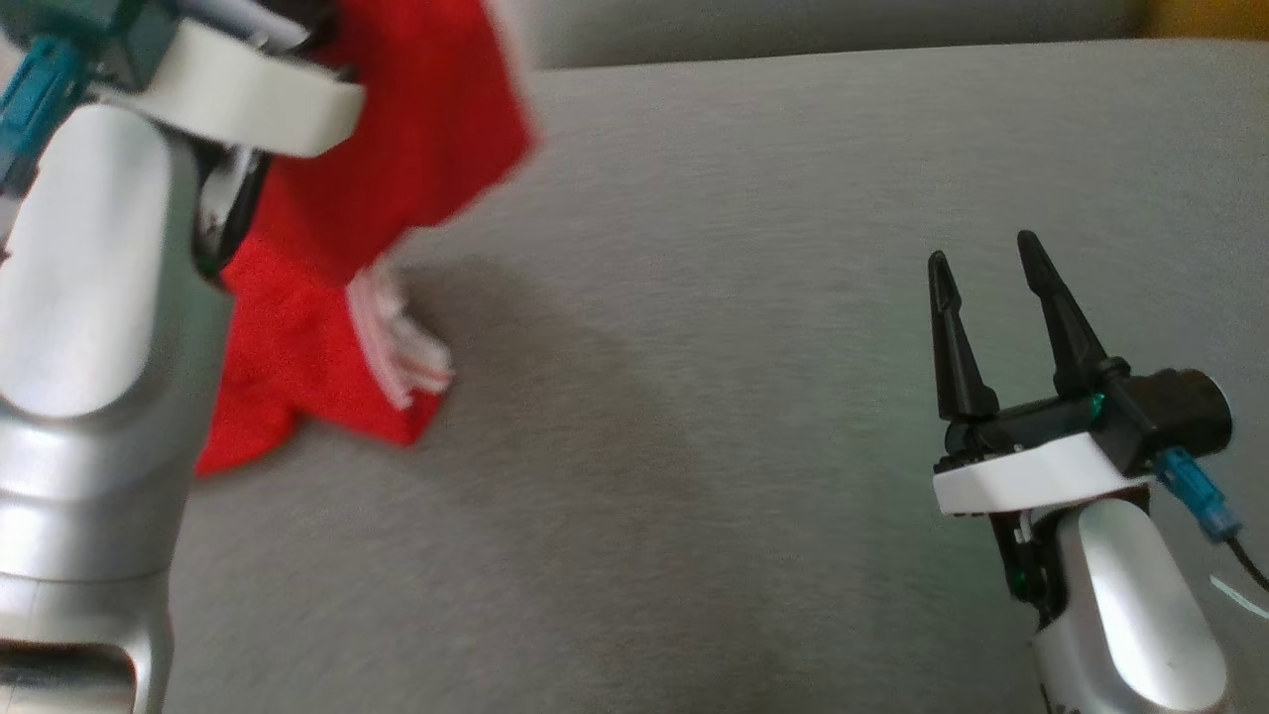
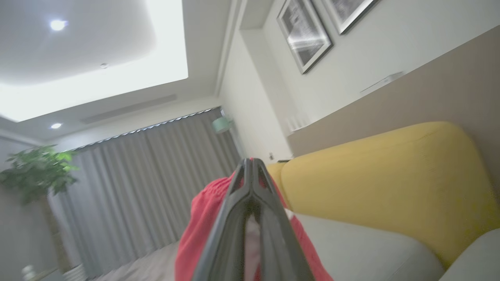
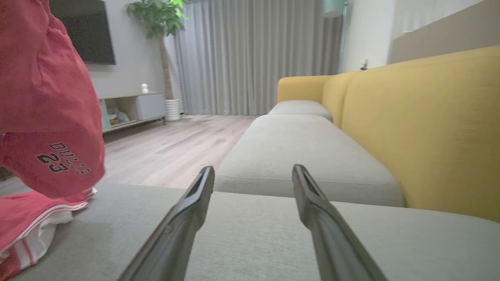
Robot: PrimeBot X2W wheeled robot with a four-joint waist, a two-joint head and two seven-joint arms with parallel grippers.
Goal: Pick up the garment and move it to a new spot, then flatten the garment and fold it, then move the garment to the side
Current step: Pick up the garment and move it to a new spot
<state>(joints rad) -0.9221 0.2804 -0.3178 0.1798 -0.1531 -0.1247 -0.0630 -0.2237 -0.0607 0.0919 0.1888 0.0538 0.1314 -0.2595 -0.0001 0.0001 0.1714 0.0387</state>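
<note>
Left wrist view, left end effector [image 2: 252, 163] clamped on red garment [image 2: 203, 218] hanging below, right end effector [image 1: 981, 250] apart, well aside

I see a grey sofa seat [image 1: 753, 397] stretching ahead, with a yellow backrest [image 3: 422, 117] along one side. Beyond it, a pale wooden floor [image 3: 175, 144] runs to full-length grey curtains [image 3: 250, 54]. A potted tree [image 3: 160, 15] stands beside them, next to a low cabinet [image 3: 133, 107] under a wall-mounted television [image 3: 88, 35] (screen dark). A framed picture [image 2: 304, 39] hangs above the sofa, a second beside it. A recessed spotlight [image 2: 57, 24] glows in the ceiling.
</note>
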